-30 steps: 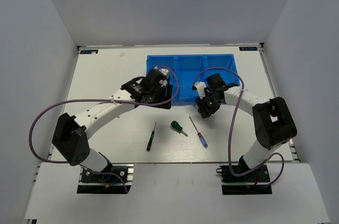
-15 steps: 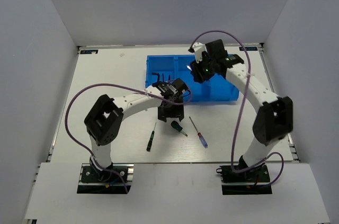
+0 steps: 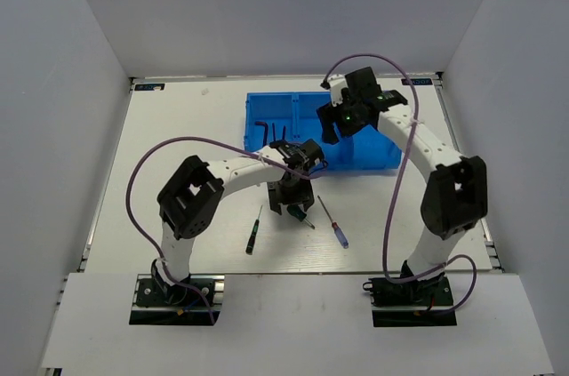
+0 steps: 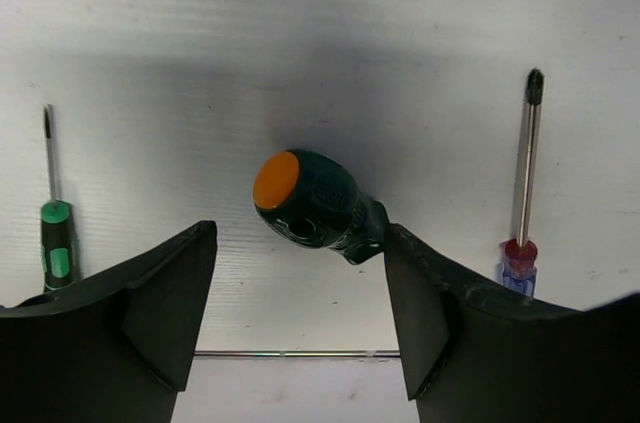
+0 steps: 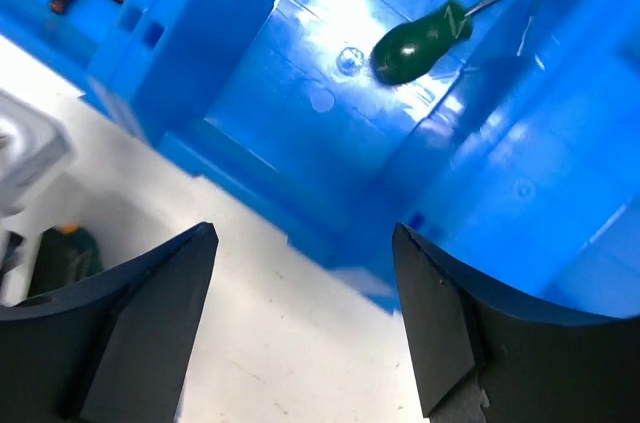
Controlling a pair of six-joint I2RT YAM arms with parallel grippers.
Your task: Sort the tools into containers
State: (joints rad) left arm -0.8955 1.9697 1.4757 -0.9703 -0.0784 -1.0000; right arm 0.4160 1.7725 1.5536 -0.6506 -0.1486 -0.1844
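White tabletop carries a blue bin at its far side. Near the middle, the left gripper stands wide open astride a stubby green screwdriver and grips nothing (its orange end cap shows only in the wrist view, since the arm hides it from above). The right gripper, also spread and empty, hangs above a bin compartment where another green screwdriver lies, unseen from the top camera.
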